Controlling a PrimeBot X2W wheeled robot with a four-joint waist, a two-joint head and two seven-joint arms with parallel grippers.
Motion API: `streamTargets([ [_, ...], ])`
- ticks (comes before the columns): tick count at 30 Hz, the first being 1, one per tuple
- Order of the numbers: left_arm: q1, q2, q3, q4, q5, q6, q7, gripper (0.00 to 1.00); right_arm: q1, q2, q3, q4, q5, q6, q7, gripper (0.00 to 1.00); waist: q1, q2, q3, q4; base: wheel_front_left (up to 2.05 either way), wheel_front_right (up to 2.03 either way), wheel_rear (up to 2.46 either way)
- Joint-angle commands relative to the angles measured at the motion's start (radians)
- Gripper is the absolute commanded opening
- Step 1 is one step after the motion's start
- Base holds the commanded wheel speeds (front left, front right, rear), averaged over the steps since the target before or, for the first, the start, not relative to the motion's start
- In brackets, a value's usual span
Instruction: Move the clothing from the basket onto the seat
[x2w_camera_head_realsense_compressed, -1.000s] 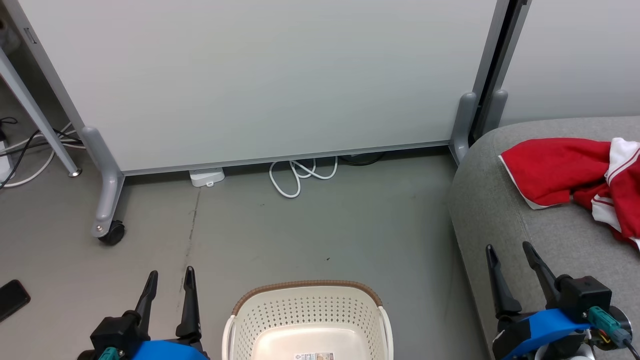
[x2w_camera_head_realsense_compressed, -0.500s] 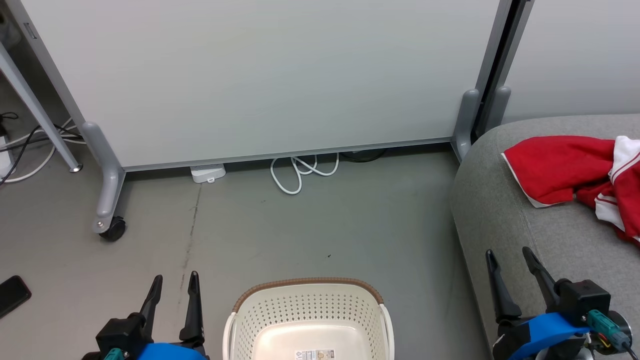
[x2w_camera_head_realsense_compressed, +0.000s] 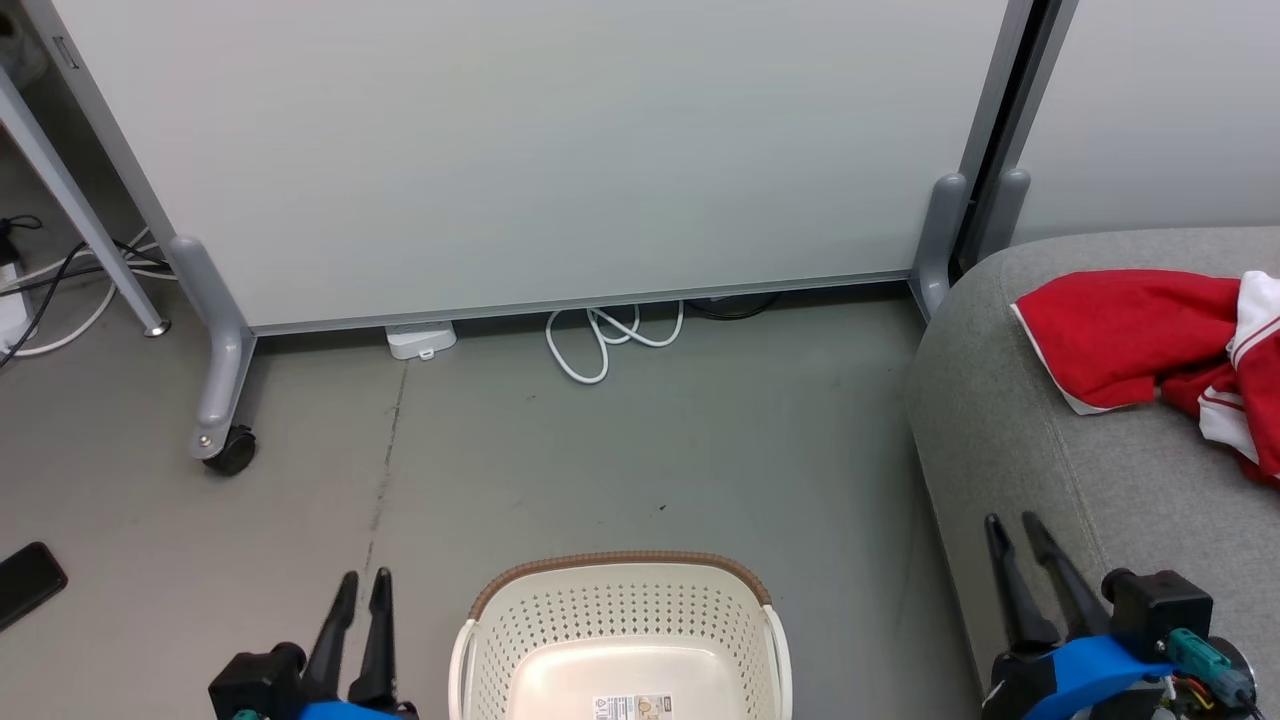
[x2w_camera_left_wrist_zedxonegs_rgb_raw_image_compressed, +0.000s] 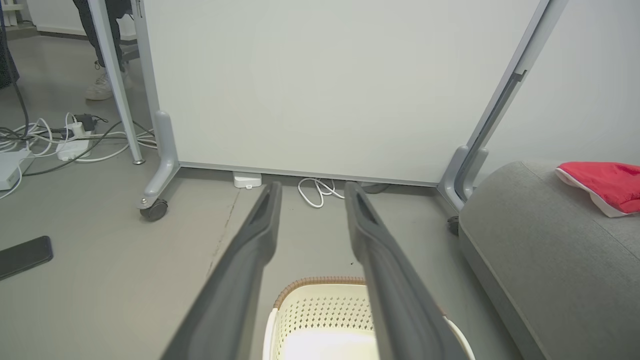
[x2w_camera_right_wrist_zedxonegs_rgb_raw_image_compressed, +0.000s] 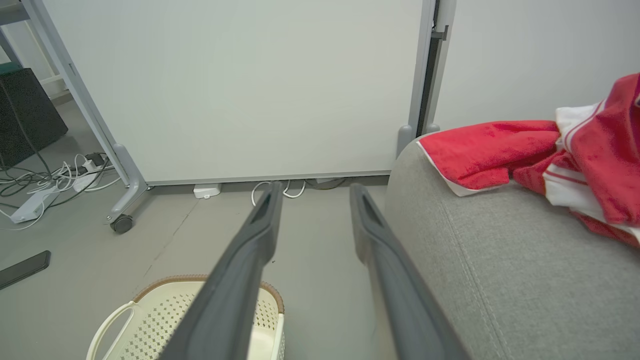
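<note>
Clothing (x2w_camera_head_realsense_compressed: 1130, 335): both red pieces lie on seat (x2w_camera_head_realsense_compressed: 1010, 430); I judge the transfer done.
Basket (x2w_camera_head_realsense_compressed: 620, 558): on floor, nothing visible inside.
Left end effector (x2w_camera_head_realsense_compressed: 365, 575): fingers parted, holding nothing, since nothing is left to carry.
Right end effector (x2w_camera_head_realsense_compressed: 1010, 520): parted, empty, near seat.

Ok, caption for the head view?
Red clothing lies on the grey seat; basket on the floor looks empty; left hand and right hand open.

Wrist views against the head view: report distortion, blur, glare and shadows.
Left wrist view: wide-angle stretch, the partition's posts lean apart and the left gripper looms oversized, soft near the bottom edge. Right wrist view: same stretch; the clothing is sharp. Head view: flat, even light, no glare, no hard shadows around the basket.
</note>
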Motion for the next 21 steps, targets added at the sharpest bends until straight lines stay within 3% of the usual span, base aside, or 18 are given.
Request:
streamTargets([
  [1,-0.002,0.0,0.002,-0.001,-0.006,0.0,0.002,0.0,-0.003,0.0,-0.003,0.002,0.006,0.0,0.002,0.0,0.0,0.0,0.0,0.0,0.0,0.0,0.0],
  [21,-0.019,-0.008,0.044,-0.028,-0.323,-0.001,0.092,0.0,-0.016,0.001,-0.016,0.007,0.359,0.0,0.066,0.0,0.0,0.0,0.002,-0.007,0.0,0.0,0.0],
])
